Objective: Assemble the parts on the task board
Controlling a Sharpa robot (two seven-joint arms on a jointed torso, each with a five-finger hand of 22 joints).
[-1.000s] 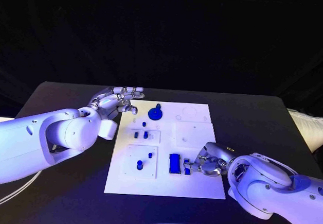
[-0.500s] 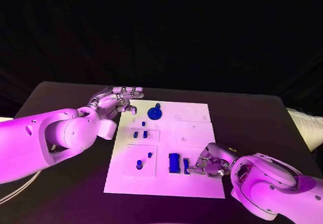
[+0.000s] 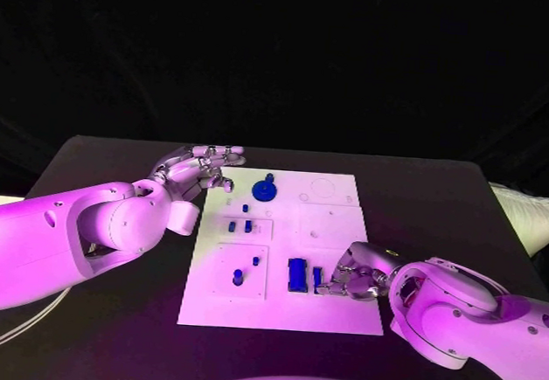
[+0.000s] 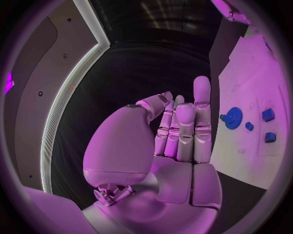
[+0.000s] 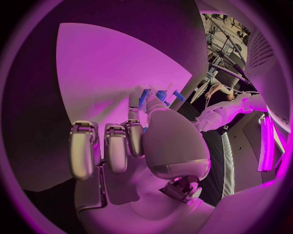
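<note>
The white task board (image 3: 342, 317) lies in the middle of the table. A blue gear (image 3: 265, 190) sits near its far edge, and several small blue parts (image 3: 239, 227) stand in the recesses below it. A blue block (image 3: 297, 275) stands near the board's front, with a narrow blue part (image 3: 316, 280) right beside it. My right hand (image 3: 351, 281) has its fingers curled and pinches that narrow part (image 5: 144, 98) between thumb and fingertip. My left hand (image 3: 201, 168) hovers at the board's far left corner, fingers extended, holding nothing. The left wrist view also shows the gear (image 4: 232, 117).
The black table (image 3: 99, 169) stretches to both sides of the board. A white bag (image 3: 532, 217) lies past the table's right edge. My left forearm (image 3: 82, 238) crosses the table to the left of the board.
My right hand has shifted slightly at the narrow blue part. The left arm has not moved.
</note>
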